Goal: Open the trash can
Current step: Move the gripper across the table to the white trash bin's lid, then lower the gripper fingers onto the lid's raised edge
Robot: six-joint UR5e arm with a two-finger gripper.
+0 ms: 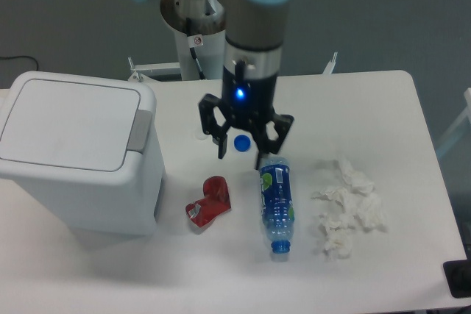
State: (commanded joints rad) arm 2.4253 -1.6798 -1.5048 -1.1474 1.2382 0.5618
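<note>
1. My gripper (241,146) hangs with fingers spread and empty, above the blue cap (241,142).
2. Dropping low here, I risk knocking the plastic bottle (276,202) or red wrapper (210,204).
3. The trash can (77,151) sits well left, lid shut; missing its grey tab (140,129) leaves it closed.

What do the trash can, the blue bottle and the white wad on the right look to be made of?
The trash can: smooth, matte white plastic, judging by its moulded rounded corners; its grey tab looks plastic too. The blue bottle: clear blue-tinted plastic with a glossy printed label. The white wad: crumpled tissue or paper, from its soft irregular folds.
</note>
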